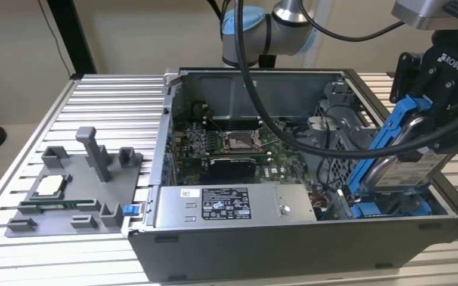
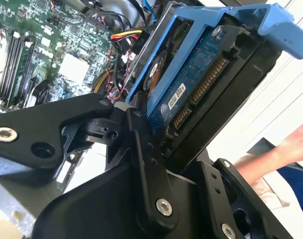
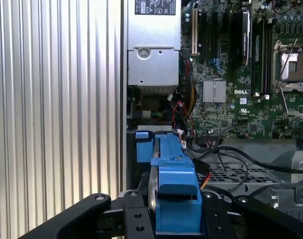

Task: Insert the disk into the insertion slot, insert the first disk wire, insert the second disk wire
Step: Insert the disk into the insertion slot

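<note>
hanging tilted, nearly on edge, the disk point(image 1: 410, 171) in its blue frame is over the insertion slot point(image 1: 392, 208) at the exterior view's right end of the open computer case point(image 1: 293, 247), its lower end close to the slot's blue rails and not lying flat in it. the gripper point(image 1: 434, 128) is clamped on the disk, its fingers point(image 2: 136, 134) pressed against the frame in the second wrist view. just beside the slot sits the grey power-supply box point(image 1: 229, 205), past it the motherboard point(image 1: 229, 149), and the case stands on a ribbed metal table point(image 1: 110, 101).

Bright, even light — glare on ribbed table point(image 3: 57, 99)
</note>
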Controlling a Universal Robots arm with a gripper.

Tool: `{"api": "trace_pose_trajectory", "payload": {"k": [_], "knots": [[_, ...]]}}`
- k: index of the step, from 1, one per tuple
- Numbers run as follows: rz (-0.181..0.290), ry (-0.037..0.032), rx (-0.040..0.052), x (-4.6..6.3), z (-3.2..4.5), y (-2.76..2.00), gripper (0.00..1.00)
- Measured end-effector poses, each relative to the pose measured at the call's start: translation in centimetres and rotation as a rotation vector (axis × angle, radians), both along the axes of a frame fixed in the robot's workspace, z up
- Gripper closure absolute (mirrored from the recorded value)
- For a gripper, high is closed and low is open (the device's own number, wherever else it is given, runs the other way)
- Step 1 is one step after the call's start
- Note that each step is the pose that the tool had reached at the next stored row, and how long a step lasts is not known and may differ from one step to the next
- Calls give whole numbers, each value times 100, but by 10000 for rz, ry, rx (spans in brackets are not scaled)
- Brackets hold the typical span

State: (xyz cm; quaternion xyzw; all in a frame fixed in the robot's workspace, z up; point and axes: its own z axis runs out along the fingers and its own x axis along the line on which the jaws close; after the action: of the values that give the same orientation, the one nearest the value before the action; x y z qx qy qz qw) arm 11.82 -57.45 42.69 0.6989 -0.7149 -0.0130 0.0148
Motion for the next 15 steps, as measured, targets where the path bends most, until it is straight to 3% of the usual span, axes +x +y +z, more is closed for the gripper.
{"api": "trace_pose_trajectory", "payload": {"k": [15], "knots": [[0, 0, 6, 0, -42, 0, 100]]}}
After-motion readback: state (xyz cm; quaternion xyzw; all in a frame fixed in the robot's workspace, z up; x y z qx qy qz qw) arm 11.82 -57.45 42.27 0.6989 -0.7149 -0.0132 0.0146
